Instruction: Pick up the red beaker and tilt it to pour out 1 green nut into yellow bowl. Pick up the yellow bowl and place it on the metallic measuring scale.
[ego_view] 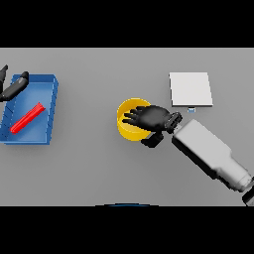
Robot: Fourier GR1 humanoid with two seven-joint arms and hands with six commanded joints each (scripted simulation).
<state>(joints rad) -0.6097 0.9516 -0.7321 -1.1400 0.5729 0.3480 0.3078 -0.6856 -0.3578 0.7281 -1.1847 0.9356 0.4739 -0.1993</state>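
Note:
The yellow bowl [128, 122] stands on the grey table near the middle. My right hand [151, 118] lies over its right half, fingers spread across the opening and thumb reaching down outside the rim; the bowl's inside is partly hidden. The red beaker [28, 118] lies on its side in a blue tray [49, 106] at the left. The metallic measuring scale [191, 89], a flat pale square, sits at the back right of the bowl. My left hand [14, 87] shows at the far left edge, over the tray's back corner. No green nut is visible.
The blue tray fills the left side of the table. The right forearm [211, 154] runs diagonally from the lower right toward the bowl.

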